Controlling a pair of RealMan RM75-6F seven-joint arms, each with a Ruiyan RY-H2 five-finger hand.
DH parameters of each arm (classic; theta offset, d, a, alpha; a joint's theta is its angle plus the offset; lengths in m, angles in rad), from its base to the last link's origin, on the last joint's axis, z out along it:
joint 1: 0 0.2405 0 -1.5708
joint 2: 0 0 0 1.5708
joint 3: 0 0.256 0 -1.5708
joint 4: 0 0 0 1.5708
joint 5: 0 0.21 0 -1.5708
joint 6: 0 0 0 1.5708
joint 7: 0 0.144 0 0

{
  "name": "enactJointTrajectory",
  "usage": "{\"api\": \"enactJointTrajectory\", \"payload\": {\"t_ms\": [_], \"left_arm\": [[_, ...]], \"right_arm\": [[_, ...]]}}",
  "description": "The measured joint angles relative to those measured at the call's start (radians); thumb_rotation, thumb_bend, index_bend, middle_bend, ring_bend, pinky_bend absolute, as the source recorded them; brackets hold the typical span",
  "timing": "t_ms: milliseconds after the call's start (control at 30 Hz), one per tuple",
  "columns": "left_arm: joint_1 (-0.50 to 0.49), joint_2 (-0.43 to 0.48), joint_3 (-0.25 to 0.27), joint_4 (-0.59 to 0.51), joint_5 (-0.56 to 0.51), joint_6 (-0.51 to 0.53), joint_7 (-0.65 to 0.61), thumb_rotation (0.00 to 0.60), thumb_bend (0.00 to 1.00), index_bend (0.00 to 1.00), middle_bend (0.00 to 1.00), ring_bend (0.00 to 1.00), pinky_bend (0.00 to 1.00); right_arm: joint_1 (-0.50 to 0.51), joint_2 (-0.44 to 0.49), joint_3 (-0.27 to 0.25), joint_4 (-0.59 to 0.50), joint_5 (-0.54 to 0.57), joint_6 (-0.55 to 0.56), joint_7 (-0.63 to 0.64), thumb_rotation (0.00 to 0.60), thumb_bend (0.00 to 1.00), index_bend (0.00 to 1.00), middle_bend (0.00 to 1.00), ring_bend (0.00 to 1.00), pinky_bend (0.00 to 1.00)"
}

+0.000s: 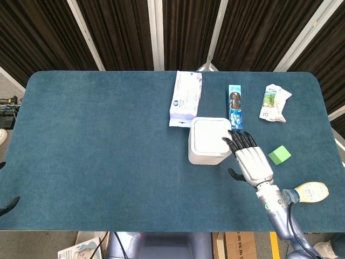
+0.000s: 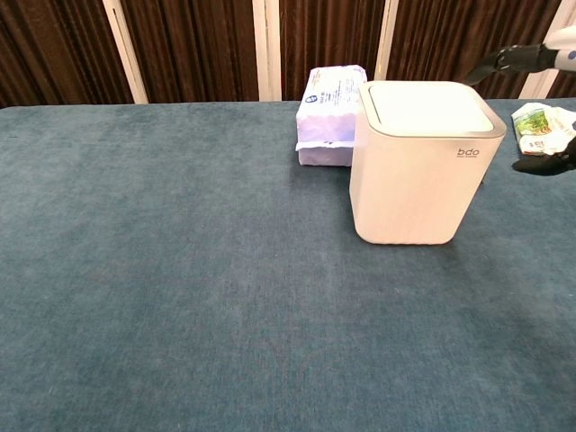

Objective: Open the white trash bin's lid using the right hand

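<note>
The table (image 1: 97, 162) carries the white trash bin (image 1: 209, 141) near its middle, lid (image 2: 427, 105) flat and closed, a wipes pack (image 1: 185, 96) just behind it. The right hand (image 1: 249, 159) hovers at the bin's right edge, released and holding nothing, fingertips (image 1: 239, 139) spread over the lid's right rim. To do this well, I judge the fingers should press squarely on the lid panel (not the bin's wall, which could shove the light bin sideways). The left hand (image 1: 9, 204) barely shows; its state is unreadable.
</note>
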Motion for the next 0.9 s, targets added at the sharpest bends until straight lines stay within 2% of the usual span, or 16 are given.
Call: {"api": "enactJointTrajectory", "payload": {"t_ms": [533, 900], "left_arm": [[0.002, -0.002, -0.004, 0.003, -0.003, 0.006, -0.004, 0.6, 0.07, 0.19, 0.12, 0.0, 0.0], [0.002, -0.005, -0.005, 0.003, 0.0, 0.008, 0.0, 0.6, 0.07, 0.19, 0.12, 0.0, 0.0]], "right_arm": [[0.026, -0.057, -0.042, 0.005, 0.016, 0.037, -0.055, 0.6, 0.29, 0.24, 0.01, 0.03, 0.04], [0.032, -0.066, -0.062, 0.02, 0.017, 0.048, -0.057, 0.6, 0.29, 0.36, 0.01, 0.03, 0.04]]}}
